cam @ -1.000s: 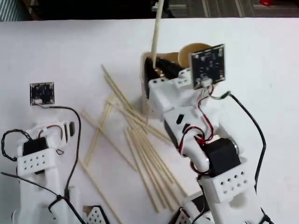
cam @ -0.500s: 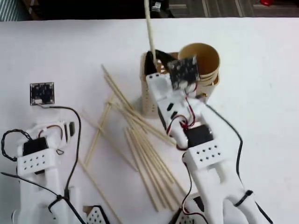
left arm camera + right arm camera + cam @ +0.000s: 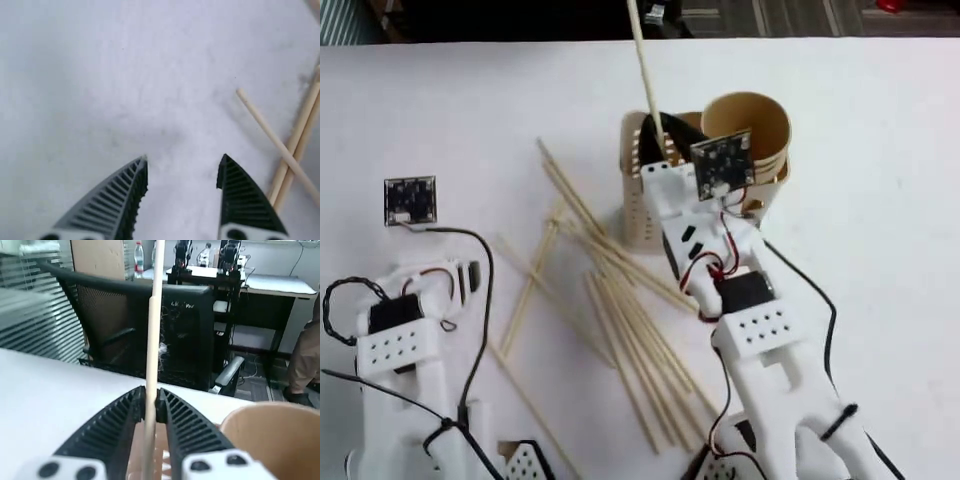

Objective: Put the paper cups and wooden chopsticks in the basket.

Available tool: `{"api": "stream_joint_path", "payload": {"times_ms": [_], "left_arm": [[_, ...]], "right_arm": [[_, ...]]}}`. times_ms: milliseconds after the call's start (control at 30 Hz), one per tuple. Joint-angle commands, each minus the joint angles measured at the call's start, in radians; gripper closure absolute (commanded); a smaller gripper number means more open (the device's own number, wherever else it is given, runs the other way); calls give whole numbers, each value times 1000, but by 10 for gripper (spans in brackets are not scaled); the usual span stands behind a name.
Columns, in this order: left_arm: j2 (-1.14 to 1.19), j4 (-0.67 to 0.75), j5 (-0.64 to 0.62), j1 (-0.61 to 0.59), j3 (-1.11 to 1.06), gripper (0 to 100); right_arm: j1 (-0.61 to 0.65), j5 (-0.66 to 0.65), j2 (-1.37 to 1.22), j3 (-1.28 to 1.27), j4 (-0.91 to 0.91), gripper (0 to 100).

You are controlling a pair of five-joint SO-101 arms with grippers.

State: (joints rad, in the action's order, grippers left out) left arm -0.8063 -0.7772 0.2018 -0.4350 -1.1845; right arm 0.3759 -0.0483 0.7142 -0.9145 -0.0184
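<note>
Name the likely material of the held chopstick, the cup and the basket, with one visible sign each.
Chopstick in the right gripper: probably bare wood or bamboo, pale and matte. Cup: likely paper, tan, matte, thin wall. Basket: seemingly plastic, cream wall with regular small holes.

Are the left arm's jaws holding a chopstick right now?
No, its jaws stand open over the bare table, and the chopsticks lie on the table, clear of them.
</note>
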Motion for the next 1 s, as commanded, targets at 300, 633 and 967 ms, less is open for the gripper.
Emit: {"api": "stream_joint_path", "payload": {"times_ms": [300,633,967], "left_arm": [[-18,18,-9,-1,5,771],[-18,18,-9,-1,5,771],[-16,18,-9,-1,5,771]], "right_arm": [[-5,15,111,373,188,981],[-7,15,-111,460,-42,981],[-79,15,-398,451,-420,981]]}}
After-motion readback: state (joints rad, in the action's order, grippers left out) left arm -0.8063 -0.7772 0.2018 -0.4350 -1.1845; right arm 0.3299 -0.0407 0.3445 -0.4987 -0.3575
